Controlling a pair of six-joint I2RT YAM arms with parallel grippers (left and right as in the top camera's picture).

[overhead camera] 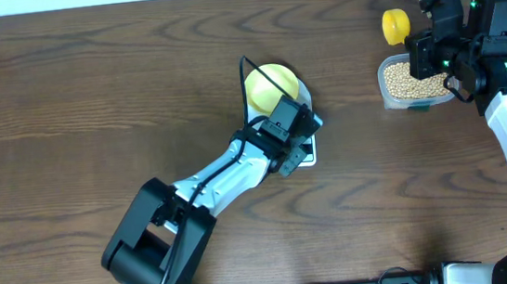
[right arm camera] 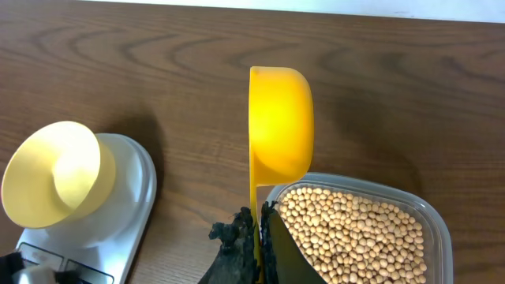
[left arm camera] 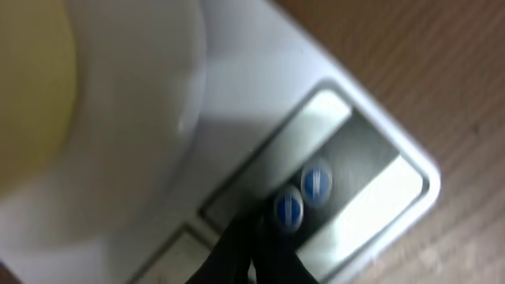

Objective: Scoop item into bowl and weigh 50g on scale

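Two jobs running | left gripper [left arm camera: 254, 237] pinched shut, tip at scale [left arm camera: 276, 79] button [left arm camera: 289, 210] (press squarely, lightly) | right gripper [right arm camera: 257, 237] clamps scoop [right arm camera: 280, 122] beside beans [right arm camera: 355, 233] | bowl [right arm camera: 55, 173] empty

bowl [right arm camera: 55, 173] sits on scale [right arm camera: 132, 189]; tub [overhead camera: 413, 103] (holding beans [overhead camera: 401, 76]) lies well right.

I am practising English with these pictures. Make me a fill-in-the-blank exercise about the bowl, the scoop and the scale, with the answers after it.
1. The bowl stands on the scale and is ____ inside.
2. The right claw grips the yellow scoop by its ____.
3. The left claw has its tip beside a ____ button of the scale.

Missing words: empty; handle; blue.
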